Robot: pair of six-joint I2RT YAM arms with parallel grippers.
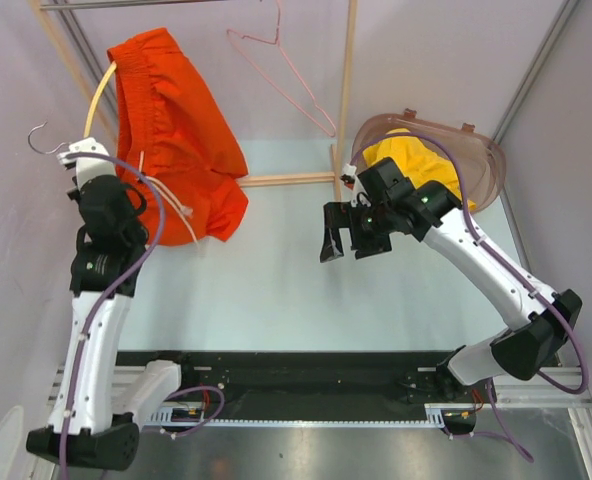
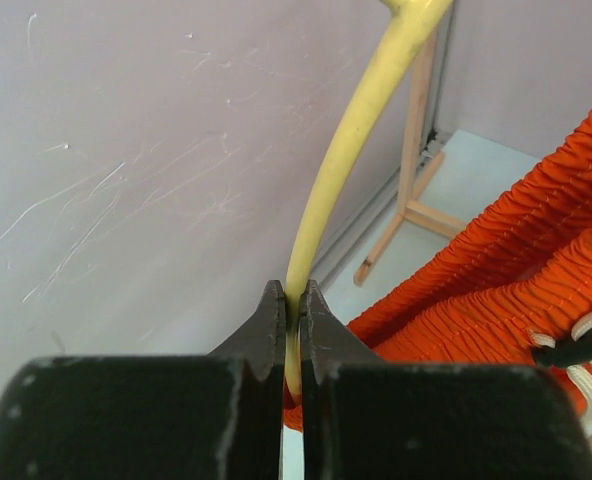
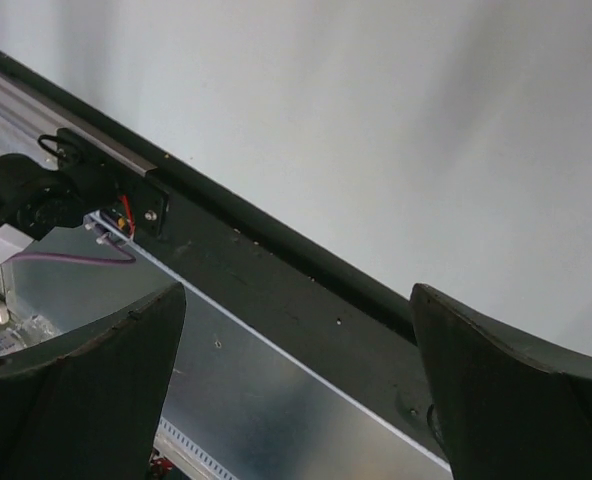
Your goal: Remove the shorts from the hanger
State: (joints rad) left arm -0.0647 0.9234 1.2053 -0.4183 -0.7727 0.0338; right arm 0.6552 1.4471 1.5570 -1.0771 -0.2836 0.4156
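My left hand (image 2: 290,300) is clamped shut on the yellow hanger (image 2: 351,150), and the orange shorts (image 1: 176,130) hang from it. My right hand (image 1: 341,240) is wide open, empty, well apart. It should grip the waistband and pull while I hold the hanger steady.

The yellow hanger (image 2: 341,160) leaves the top edge beyond the fingers (image 2: 266,335) of the left gripper (image 2: 291,292). Its lower end is hidden between them. The orange-red shorts (image 2: 496,270), right of the fingers, are cut by the frame edge.
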